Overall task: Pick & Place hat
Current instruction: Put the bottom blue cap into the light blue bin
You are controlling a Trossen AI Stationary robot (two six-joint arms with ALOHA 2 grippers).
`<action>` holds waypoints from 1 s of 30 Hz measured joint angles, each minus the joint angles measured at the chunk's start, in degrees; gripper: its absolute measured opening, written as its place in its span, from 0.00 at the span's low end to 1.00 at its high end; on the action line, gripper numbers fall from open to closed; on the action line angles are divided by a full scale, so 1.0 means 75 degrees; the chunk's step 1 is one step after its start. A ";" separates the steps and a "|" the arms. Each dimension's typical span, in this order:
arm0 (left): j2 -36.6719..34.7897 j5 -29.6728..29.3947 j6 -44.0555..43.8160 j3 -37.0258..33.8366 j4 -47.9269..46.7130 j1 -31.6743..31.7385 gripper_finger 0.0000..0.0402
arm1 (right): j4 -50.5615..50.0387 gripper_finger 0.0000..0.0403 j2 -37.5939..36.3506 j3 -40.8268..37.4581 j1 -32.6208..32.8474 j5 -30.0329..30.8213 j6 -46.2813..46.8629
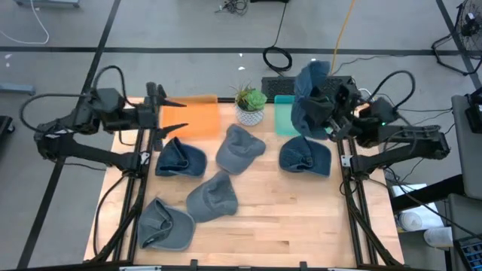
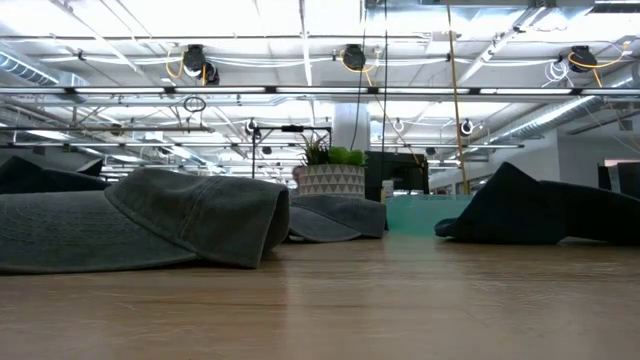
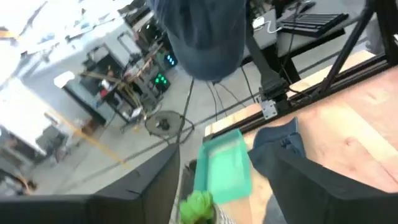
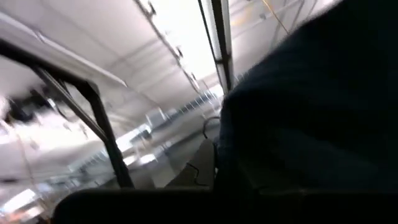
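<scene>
Right tool point(image 1: 325, 113): upper right of the high view, above the teal tray point(image 1: 285, 114); fingers pressed together, pinching a dark blue hat point(image 1: 309, 94) that hangs lifted off the tabletop point(image 1: 301, 218).
Held hat: bunched, draped over the right arm's wrist end – in the left wrist view it hangs at the top centre of the frame point(image 3: 202, 34), above the tray point(image 3: 225, 168).
Left tool point(image 1: 172, 104): upper left of the high view, over the orange tray point(image 1: 194, 117); fingers spread, nothing between them.
Orange tray: back-left part of the tabletop, just left of the plant pot point(image 1: 250, 105).
Teal tray: just right of the plant pot, partly covered by the held hat.
Plant pot: back centre, green leaves above a patterned white pot (also at the centre of the low view point(image 2: 330, 172)).
Blue hats on tabletop: one at centre left point(image 1: 181, 159), one at centre right point(image 1: 305, 156).
Grey hats on tabletop: one at centre point(image 1: 239, 147), one below it point(image 1: 213, 197), one at lower left point(image 1: 164, 224) – all lying flat, apart from both tools.
Low view: a grey hat point(image 2: 150, 225) fills the left foreground; a dark hat point(image 2: 540, 212) lies at the right.
</scene>
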 joint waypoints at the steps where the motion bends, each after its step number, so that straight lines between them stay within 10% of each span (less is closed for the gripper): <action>1: -0.0088 -0.0033 -0.0165 0.0000 -0.0049 0.0042 0.62 | -0.0537 0.01 0.0040 0.0300 0.0006 -0.0004 -0.0243; 11: -0.0786 -0.0118 -0.1978 0.0000 -0.0191 0.0217 0.72 | -0.3049 0.01 0.0873 0.2634 0.0119 0.0025 -0.2447; 30: -0.1151 -0.0176 -0.2734 0.0000 -0.0756 0.0211 0.77 | -0.3515 0.01 0.1316 0.2875 -0.0008 0.0481 -0.7803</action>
